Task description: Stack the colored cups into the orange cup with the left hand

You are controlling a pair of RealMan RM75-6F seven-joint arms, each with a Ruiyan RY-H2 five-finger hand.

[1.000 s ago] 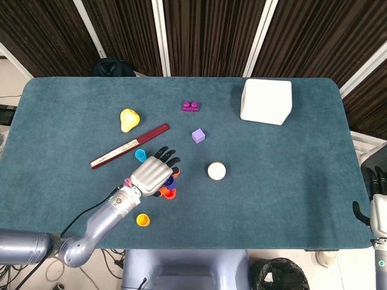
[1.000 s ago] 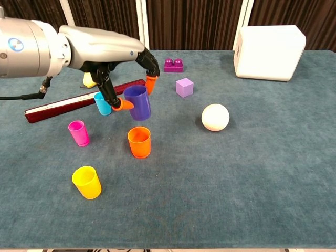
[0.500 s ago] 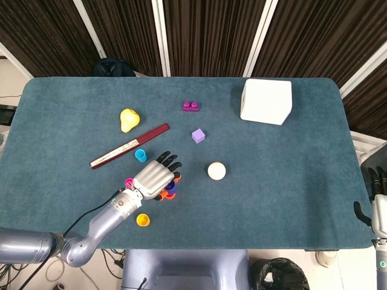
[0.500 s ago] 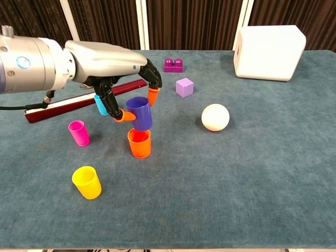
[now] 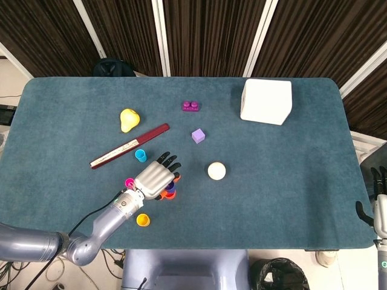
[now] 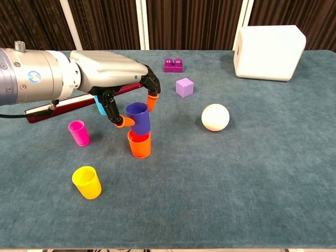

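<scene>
The orange cup [image 6: 139, 145] stands upright on the blue-green table [image 6: 236, 173]. A purple cup [image 6: 139, 118] sits with its bottom inside it, pinched between the orange-tipped fingers [image 6: 126, 122] of my left hand [image 6: 118, 79]. In the head view the left hand [image 5: 155, 179] covers most of both cups; only a bit of the purple cup [image 5: 170, 189] shows. A pink cup [image 6: 79, 132], a yellow cup [image 6: 87, 181] and a cyan cup [image 6: 100, 105], half hidden behind the hand, stand to the left. My right hand [image 5: 378, 202] is at the table's right edge, holding nothing.
A dark red bar [image 6: 47, 107] lies behind the cups, with a yellow pear shape [image 5: 128, 119] beyond it. A white ball [image 6: 215, 116], a purple cube [image 6: 184, 87] and a purple brick [image 6: 173, 64] lie to the right. A white box [image 6: 269, 45] stands far right.
My left hand has lowered the purple cup from above the orange cup until its bottom sits inside it. The other cups have not moved.
</scene>
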